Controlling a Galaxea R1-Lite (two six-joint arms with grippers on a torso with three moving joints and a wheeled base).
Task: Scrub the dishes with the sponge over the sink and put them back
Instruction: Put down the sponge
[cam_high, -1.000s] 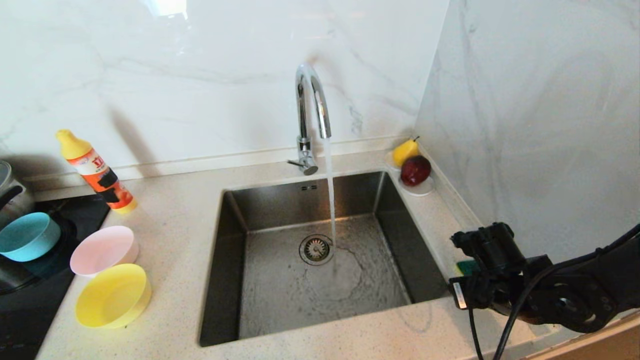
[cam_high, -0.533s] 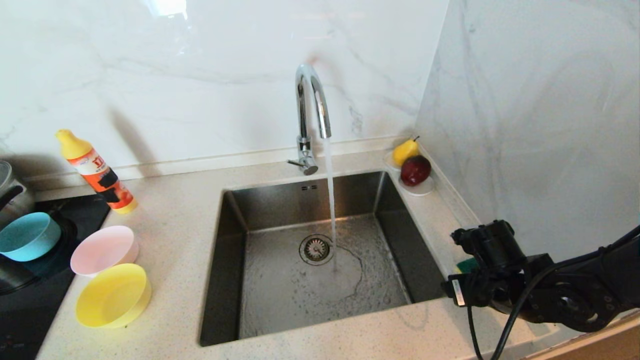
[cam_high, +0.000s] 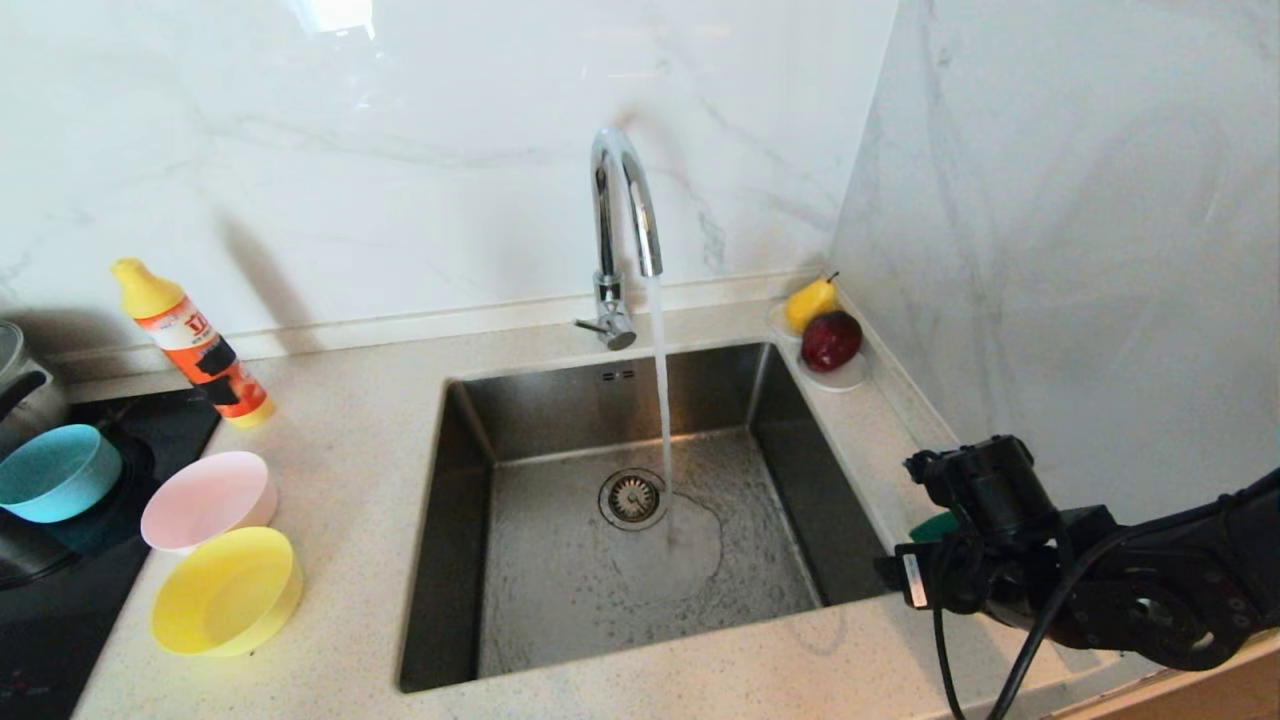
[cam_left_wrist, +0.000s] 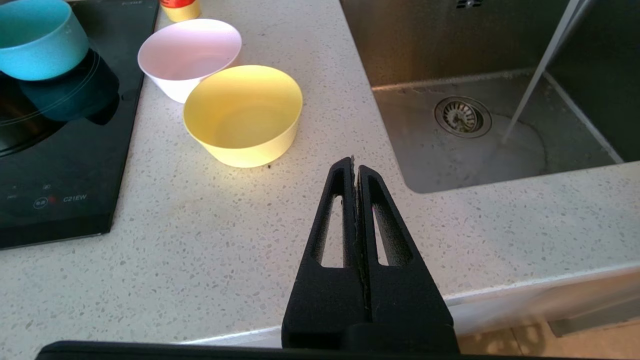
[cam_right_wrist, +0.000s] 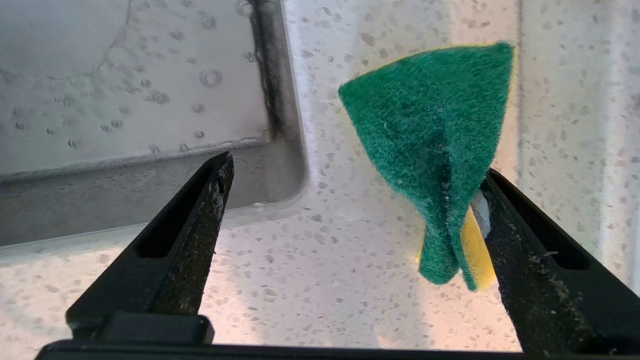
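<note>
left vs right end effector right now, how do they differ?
The left end effector is shut and empty; the right end effector is wide open, with the sponge leaning against one finger. The left hangs over bare counter near the yellow bowl; the right sits at the counter's right end by the sink corner. Both have the same black slotted fingers.

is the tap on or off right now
On: a stream of water runs from the faucet into the sink, wetting its floor beside the drain.
</note>
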